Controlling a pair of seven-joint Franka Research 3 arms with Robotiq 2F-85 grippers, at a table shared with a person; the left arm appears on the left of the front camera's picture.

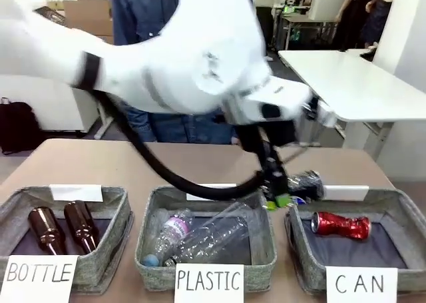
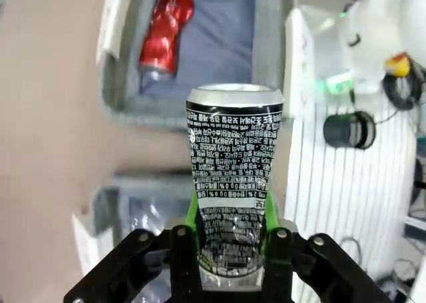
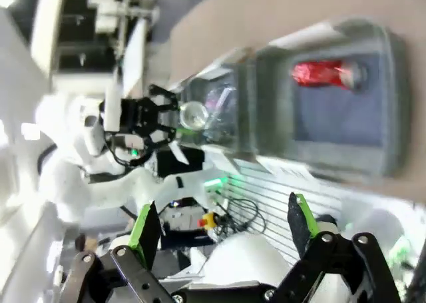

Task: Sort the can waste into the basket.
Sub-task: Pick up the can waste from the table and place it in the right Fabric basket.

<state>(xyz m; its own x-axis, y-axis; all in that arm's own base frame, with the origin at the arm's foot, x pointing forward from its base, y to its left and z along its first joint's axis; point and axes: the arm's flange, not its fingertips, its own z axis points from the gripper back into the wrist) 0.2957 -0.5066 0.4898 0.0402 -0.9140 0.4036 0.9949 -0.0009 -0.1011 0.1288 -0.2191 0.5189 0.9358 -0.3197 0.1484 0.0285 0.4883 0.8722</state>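
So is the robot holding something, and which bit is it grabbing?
Yes. The left gripper holds the black and silver can, its green pads squeezing the can's lower end. The right gripper is open and holds nothing.

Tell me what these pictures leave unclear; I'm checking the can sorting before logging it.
- Front view: the left gripper and black and silver can are motion-blurred; the grip is unclear there.
- Left wrist view: the can's base sits hidden between the pads.
- Right wrist view: the red can is blurred.
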